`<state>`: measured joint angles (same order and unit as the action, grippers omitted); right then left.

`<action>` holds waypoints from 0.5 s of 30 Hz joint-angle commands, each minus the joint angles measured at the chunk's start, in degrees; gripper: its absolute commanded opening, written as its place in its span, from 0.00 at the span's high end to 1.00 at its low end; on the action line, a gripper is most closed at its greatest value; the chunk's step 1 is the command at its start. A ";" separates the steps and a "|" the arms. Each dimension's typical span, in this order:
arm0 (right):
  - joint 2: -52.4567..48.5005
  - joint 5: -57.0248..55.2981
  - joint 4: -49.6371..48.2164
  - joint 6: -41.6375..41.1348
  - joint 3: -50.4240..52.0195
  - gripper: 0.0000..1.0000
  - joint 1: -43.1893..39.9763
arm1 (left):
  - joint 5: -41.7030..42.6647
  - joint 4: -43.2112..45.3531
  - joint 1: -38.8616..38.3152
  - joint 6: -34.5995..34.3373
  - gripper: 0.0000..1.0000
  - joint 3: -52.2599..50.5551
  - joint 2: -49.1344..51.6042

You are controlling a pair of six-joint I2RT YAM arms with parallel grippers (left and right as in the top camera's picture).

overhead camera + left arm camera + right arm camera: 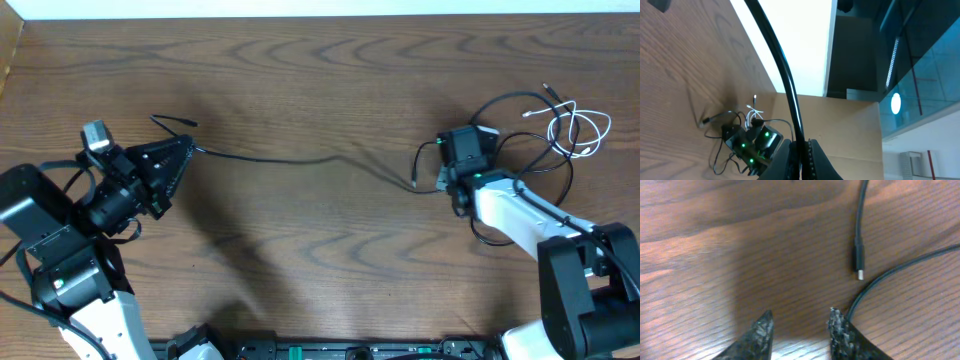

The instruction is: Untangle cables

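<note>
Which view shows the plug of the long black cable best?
The right wrist view: the plug is close and sharp there. Overhead it is only a tiny tip; the left wrist view shows it far away and blurred.

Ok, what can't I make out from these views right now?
Right tool, overhead: tips hidden under its own wrist.
White cable and black loop crossings, overhead: too thin to tell which lies on top.
Left tool, left wrist view: fingers dark, cut by the bottom edge.
</note>
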<state>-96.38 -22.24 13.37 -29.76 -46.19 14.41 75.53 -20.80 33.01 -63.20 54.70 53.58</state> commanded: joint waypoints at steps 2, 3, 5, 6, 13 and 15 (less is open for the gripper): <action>-0.35 8.35 -1.27 1.38 0.55 0.62 -2.27 | 3.39 0.09 1.20 0.28 0.93 0.76 -0.13; -0.35 9.44 -1.86 2.78 0.55 0.59 -2.45 | 3.39 0.11 1.20 0.28 0.93 0.76 -0.13; -0.35 9.81 -2.12 3.72 0.55 0.49 -2.49 | 3.37 0.11 1.20 0.28 0.93 0.76 -0.11; -0.35 9.81 -2.10 3.72 0.55 0.45 -2.49 | 3.37 0.09 1.20 0.31 0.92 0.76 -0.11; -0.35 35.12 -7.87 13.88 0.55 0.65 -2.47 | 3.34 -0.11 1.14 5.16 0.93 0.74 -0.11; -0.35 42.14 -9.44 15.17 0.55 0.74 -2.43 | 3.32 -1.05 0.63 7.63 0.92 0.66 -0.11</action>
<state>-96.38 2.85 5.17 -20.21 -45.95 12.12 77.73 -20.97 33.76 -60.90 54.70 53.58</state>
